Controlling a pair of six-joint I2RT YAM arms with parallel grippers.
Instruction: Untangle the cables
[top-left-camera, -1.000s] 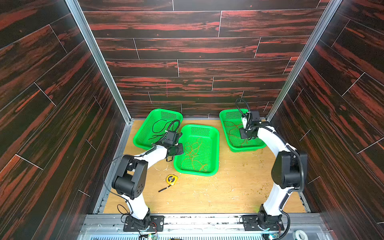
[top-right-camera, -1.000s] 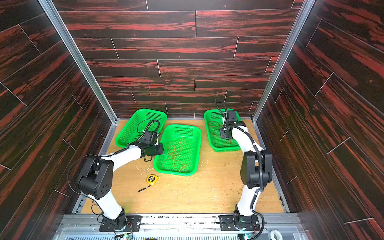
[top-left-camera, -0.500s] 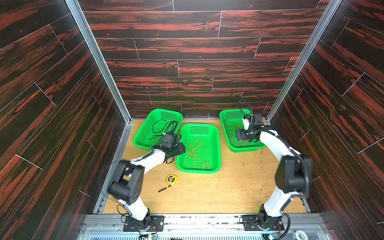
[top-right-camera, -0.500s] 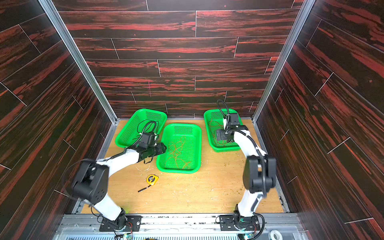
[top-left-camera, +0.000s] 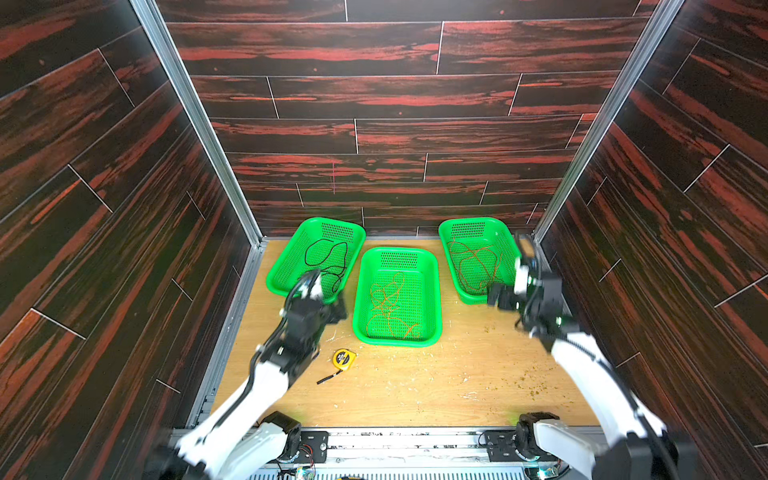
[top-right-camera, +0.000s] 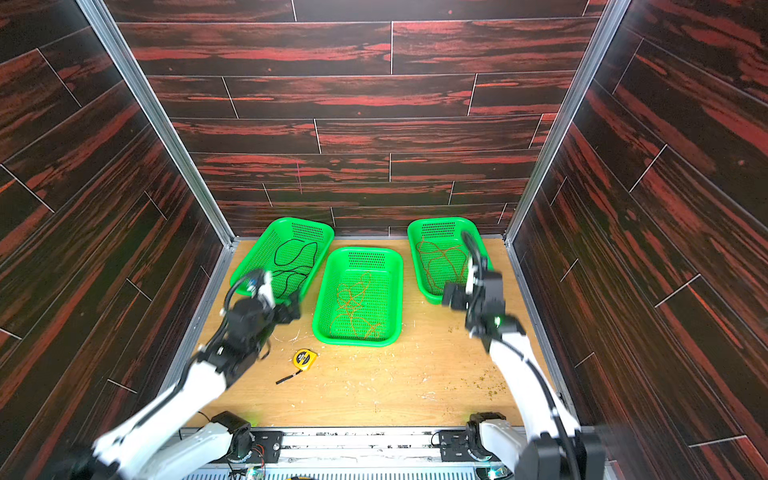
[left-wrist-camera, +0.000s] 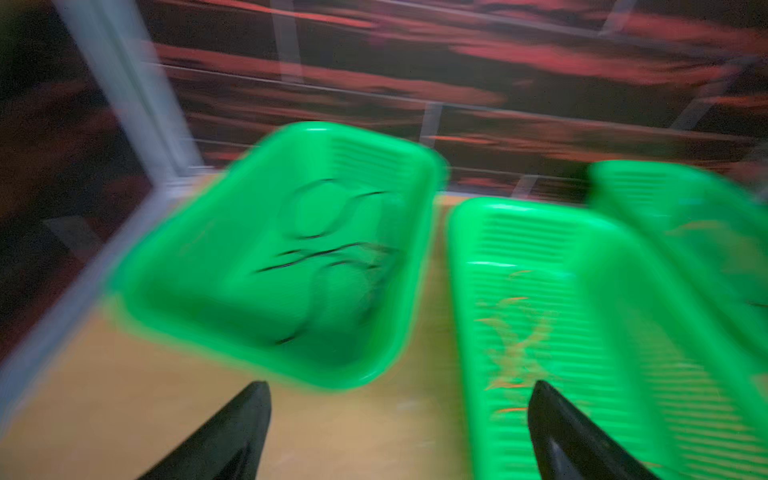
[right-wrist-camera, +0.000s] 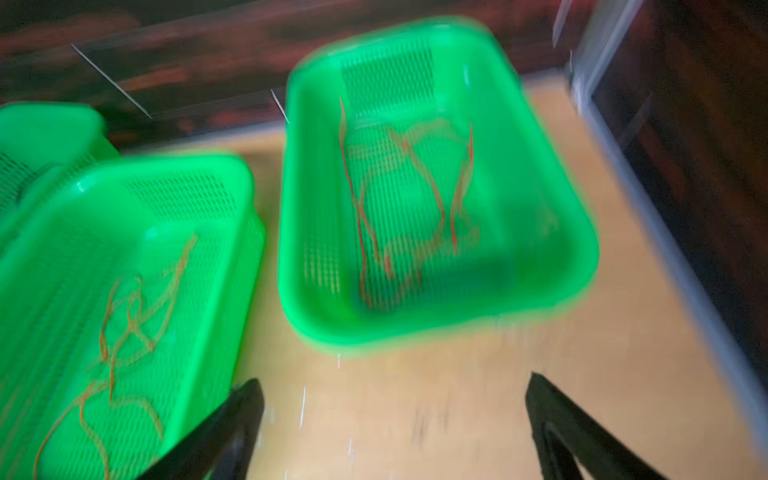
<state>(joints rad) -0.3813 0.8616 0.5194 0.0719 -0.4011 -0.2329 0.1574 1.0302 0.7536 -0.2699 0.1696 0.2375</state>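
Top views: black cable (top-left-camera: 328, 266) lies loose in the left basket (top-left-camera: 286, 270), orange cable (top-left-camera: 388, 301) in the middle basket (top-left-camera: 434, 291), red cable (top-left-camera: 473, 266) in the right basket (top-left-camera: 467, 228). One colour per basket, and I see none crossing a rim. Left gripper (top-left-camera: 338, 309) hangs off the near end of the left basket, right gripper (top-left-camera: 494, 296) off the near end of the right basket. Both are blurred, neither touches a cable.

Left wrist: blurred. Fingers (left-wrist-camera: 232, 432) spread wide, nothing between them, black loops ahead.

Right wrist: fingers (right-wrist-camera: 224, 428) also spread and empty, red cable ahead.

My read on handling: thin, limp, near-weightless wires, likely to snag on the mesh. Orange looks the most knotted on itself. For a regrip I'd pinch a raised loop mid-run, not an end lying flat.
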